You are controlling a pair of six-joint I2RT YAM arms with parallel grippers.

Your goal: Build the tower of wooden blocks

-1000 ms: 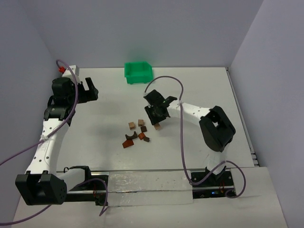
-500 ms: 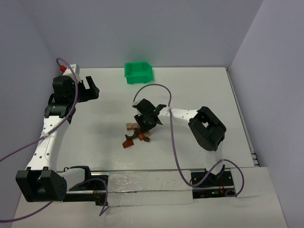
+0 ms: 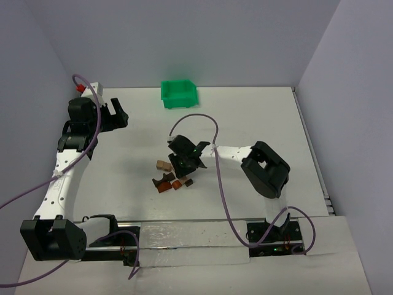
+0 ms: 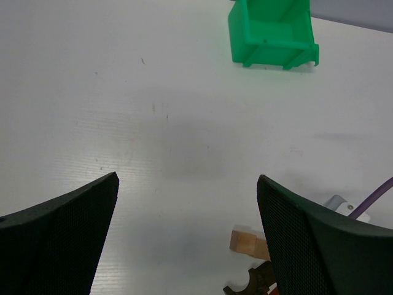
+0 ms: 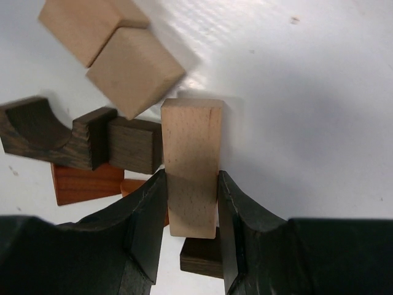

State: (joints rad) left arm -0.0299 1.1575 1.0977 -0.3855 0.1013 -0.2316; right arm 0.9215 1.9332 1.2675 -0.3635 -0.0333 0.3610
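Observation:
No standing wood block tower is in view; its blocks lie flat in a loose cluster (image 3: 171, 179) at the table's middle. My right gripper (image 3: 182, 161) (image 5: 191, 184) hangs over that cluster, shut on a light tan bar (image 5: 191, 153) that points down between the pieces. Around the bar lie two tan cubes (image 5: 135, 70), a dark arch piece (image 5: 43, 132), a dark block (image 5: 135, 144) and a reddish piece (image 5: 86, 184). My left gripper (image 3: 116, 115) (image 4: 187, 179) is open and empty, far left of the blocks. It sees a tan cube (image 4: 245, 241) and the dark arch (image 4: 255, 283).
A green plastic bin (image 3: 178, 93) (image 4: 270, 34) stands at the back centre. The right arm's purple cable (image 3: 202, 120) loops above the cluster. Grey walls close in the table at the back and on both sides.
My right gripper has carried the tan bar left, from right of the blocks to over them. Some blocks have shifted slightly left. The left arm has hardly moved.

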